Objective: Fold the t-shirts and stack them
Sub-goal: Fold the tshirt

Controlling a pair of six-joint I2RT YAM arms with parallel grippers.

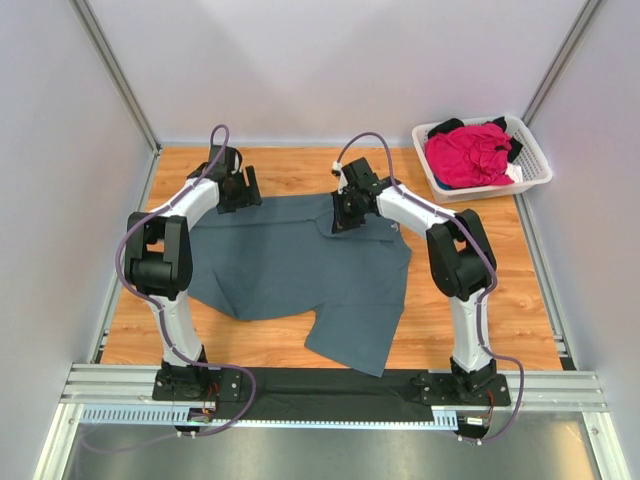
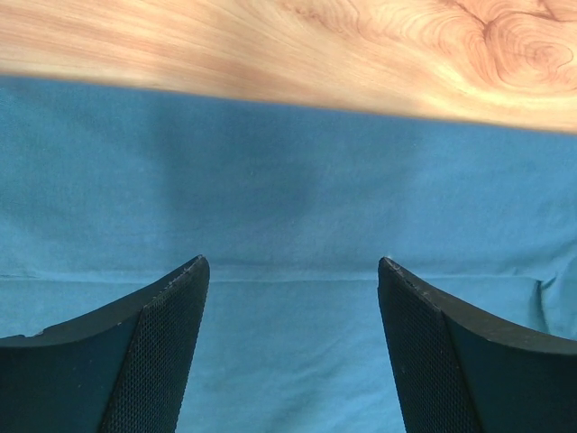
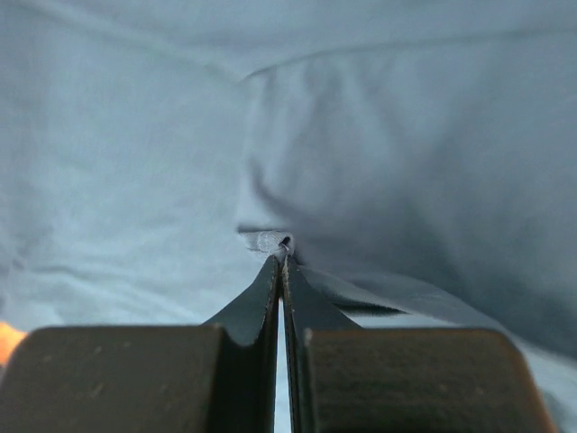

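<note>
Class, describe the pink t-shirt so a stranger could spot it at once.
On the wooden table, look to the far right corner, where a white basket stands. The pink t-shirt is heaped on top inside it, the only bright cloth, unlike the blue-grey shirt spread out.

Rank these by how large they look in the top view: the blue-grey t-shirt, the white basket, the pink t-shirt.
1. blue-grey t-shirt, spread out: clearly the largest.
2. white basket.
3. pink t-shirt, bunched inside the basket, so it shows smaller than the basket.
</note>
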